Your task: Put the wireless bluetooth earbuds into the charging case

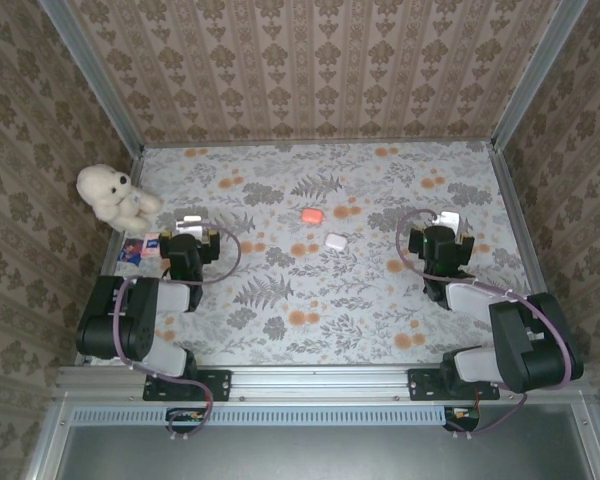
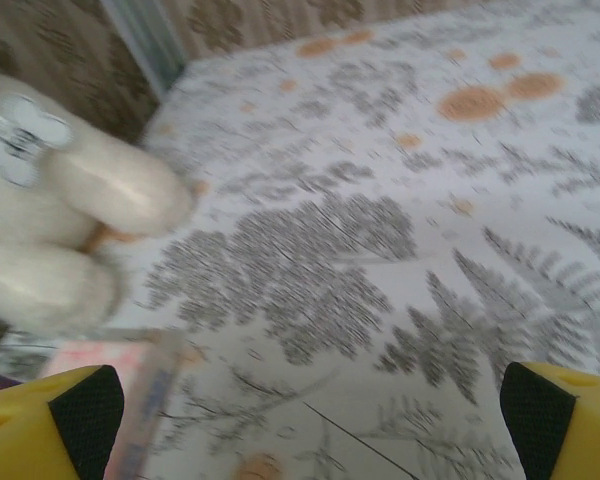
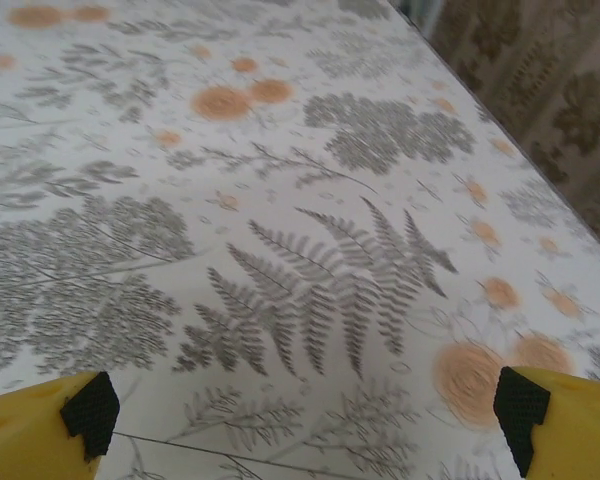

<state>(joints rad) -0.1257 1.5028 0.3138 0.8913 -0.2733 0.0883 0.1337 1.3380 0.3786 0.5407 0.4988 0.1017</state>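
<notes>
Lying near each other: orange-red case point(image 1: 312, 215) and white case point(image 1: 335, 241).

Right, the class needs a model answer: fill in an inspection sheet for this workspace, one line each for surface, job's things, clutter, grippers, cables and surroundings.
Surface: table covered in a flat cloth with a fern and flower print.
Job's things: orange-red charging case and white charging case near the centre, not touching; lids too small to judge.
Clutter: white plush bear at the far left edge; small printed cards beside the left arm.
Grippers: left gripper and right gripper both open, holding nothing.
Cables: purple cable looped off each wrist, away from the cases.
Surroundings: patterned wallpaper walls; metal frame rail at the near edge.
</notes>
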